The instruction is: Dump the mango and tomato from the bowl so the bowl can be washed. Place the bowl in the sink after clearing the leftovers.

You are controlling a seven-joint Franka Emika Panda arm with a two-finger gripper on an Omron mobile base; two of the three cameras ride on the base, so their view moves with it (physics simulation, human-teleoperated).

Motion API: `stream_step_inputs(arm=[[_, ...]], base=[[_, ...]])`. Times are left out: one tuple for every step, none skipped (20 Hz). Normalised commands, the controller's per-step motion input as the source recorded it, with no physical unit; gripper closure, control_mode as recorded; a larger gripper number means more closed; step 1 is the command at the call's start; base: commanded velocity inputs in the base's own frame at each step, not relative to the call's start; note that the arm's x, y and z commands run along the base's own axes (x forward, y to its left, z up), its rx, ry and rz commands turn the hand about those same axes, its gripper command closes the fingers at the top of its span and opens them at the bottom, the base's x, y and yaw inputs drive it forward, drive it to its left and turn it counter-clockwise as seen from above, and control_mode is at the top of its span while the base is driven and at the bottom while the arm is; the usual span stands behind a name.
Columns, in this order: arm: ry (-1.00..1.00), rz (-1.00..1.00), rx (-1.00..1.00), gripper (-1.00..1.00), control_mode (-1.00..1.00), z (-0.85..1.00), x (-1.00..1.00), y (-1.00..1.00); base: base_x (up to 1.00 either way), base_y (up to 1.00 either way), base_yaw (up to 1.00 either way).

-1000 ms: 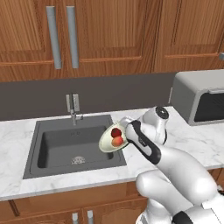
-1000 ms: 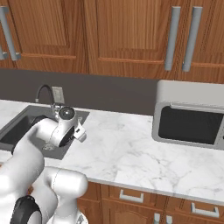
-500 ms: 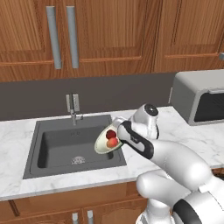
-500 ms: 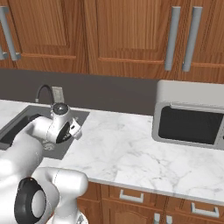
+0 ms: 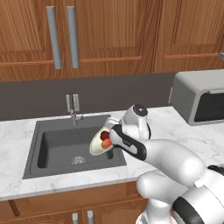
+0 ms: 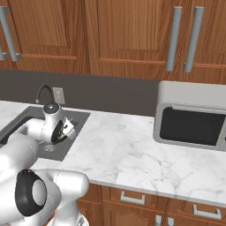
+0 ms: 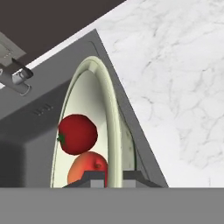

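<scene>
Over the sink point(image 5: 52, 148), fingers point(image 7: 92, 178) pinch the tilted bowl's point(image 5: 97, 143) rim, tomato point(image 7: 78, 134) and mango point(image 7: 86, 169) inside

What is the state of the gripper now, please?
Gripper: closed on the rim of the bowl, which is tipped over the sink.

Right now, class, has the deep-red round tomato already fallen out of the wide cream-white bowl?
No: the deep-red round tomato sits inside the tilted wide cream-white bowl, just above the orange-yellow mango.
</scene>
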Motion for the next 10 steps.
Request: stream_step_inputs(arm=[[0.0, 0.0, -0.05, 1.0, -1.0, -0.05, 0.04, 0.11], [0.0, 0.0, -0.07, 1.0, -1.0, 0.0, 0.04, 0.09], [0.0, 0.0, -0.08, 1.0, -1.0, 0.0, 0.05, 0.0], [0.0, 0.01, -0.1, 1.0, -1.0, 0.0, 0.04, 0.0], [0.0, 0.03, -0.13, 1.0, -1.0, -0.03, 0.0, -0.06], [-0.01, 0.02, -0.13, 1.0, -1.0, -0.04, 0.0, -0.19], [0.0, 0.0, -0.14, 1.0, -1.0, -0.06, 0.06, -0.27], [0.0, 0.0, -0.14, 1.0, -1.0, -0.04, 0.06, -0.27], [0.0, 0.0, -0.14, 1.0, -1.0, -0.04, 0.07, -0.24], [0.0, 0.0, -0.15, 1.0, -1.0, -0.04, 0.08, -0.11]], base=[[0.0, 0.0, 0.0], [0.0, 0.0, 0.0], [0.0, 0.0, 0.0], [0.0, 0.0, 0.0], [0.0, 0.0, 0.0], [0.0, 0.0, 0.0], [0.0, 0.0, 0.0], [0.0, 0.0, 0.0], [0.0, 0.0, 0.0], [0.0, 0.0, 0.0]])
